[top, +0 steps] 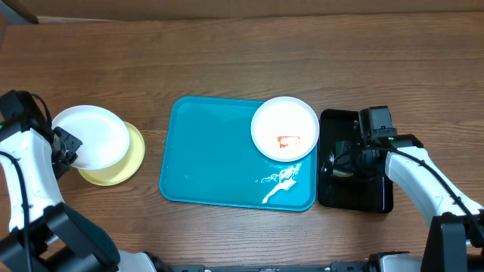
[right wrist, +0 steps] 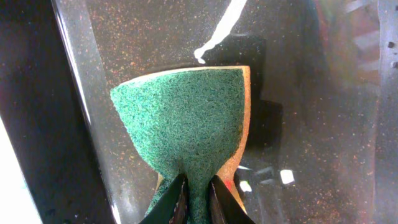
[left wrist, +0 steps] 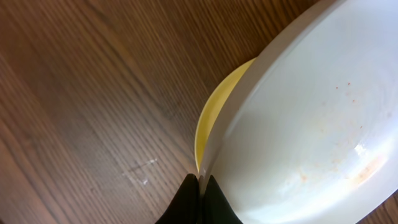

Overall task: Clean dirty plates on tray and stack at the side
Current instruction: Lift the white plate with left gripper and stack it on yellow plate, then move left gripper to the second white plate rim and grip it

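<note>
A white plate (top: pixel 91 136) is held above a pale yellow-green plate (top: pixel 125 168) on the table at the left. My left gripper (top: pixel 66 147) is shut on the white plate's rim (left wrist: pixel 200 180); faint orange specks show on the plate (left wrist: pixel 311 137), and the yellow-green plate's edge (left wrist: pixel 214 112) shows beneath. Another white plate (top: pixel 284 128) with an orange-red smear sits in the far right corner of the turquoise tray (top: pixel 212 159). My right gripper (top: pixel 344 162) is shut on a green sponge (right wrist: pixel 186 118) over the black tray (top: pixel 370 193).
White foam streaks (top: pixel 281 181) lie on the turquoise tray near its front right corner. The black tray (right wrist: pixel 311 112) has a wet speckled floor. A cardboard box corner (top: pixel 15 9) is at the far left.
</note>
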You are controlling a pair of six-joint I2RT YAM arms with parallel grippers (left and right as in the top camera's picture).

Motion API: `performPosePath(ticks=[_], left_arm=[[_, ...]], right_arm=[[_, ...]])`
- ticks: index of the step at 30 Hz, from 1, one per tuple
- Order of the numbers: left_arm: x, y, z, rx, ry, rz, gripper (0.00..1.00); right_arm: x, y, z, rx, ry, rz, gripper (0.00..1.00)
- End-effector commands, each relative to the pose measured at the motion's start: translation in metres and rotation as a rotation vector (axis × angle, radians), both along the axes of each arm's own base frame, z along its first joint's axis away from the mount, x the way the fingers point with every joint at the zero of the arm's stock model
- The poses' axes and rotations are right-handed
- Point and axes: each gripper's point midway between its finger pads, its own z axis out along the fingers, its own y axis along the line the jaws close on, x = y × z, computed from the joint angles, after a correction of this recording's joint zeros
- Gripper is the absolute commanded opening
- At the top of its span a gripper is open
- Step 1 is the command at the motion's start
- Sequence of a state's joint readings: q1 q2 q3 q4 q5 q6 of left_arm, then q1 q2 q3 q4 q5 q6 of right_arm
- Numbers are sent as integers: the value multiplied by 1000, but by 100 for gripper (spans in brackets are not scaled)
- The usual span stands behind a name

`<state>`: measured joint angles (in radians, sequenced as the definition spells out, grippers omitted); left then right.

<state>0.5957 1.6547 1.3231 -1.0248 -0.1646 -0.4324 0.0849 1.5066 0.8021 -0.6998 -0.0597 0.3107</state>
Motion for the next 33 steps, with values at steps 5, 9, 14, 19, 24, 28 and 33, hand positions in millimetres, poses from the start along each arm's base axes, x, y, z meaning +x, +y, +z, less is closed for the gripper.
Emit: performPosePath(ticks=[5, 9, 14, 19, 24, 28, 33], left_arm=[[12, -4, -6, -50, -24, -27, 49], [18, -14, -7, -101, -54, -57, 66], [52, -57, 0, -245, -189, -238, 65], [101, -139, 18, -335, -345, -643, 64], [126, -222, 25, -326, -381, -949, 66], [139, -277, 29, -264, -404, -1110, 73], [151, -326, 29, -183, -431, -1237, 75]], right_arm=[[3, 2, 2, 14, -13, -1, 16], [3, 2, 2, 14, -13, -1, 24], [3, 2, 2, 14, -13, -1, 32], [3, 2, 2, 14, -12, -1, 33], [3, 2, 2, 14, -12, -1, 49], [1, 2, 1, 13, -5, -1, 49], [2, 2, 1, 14, -9, -1, 43]])
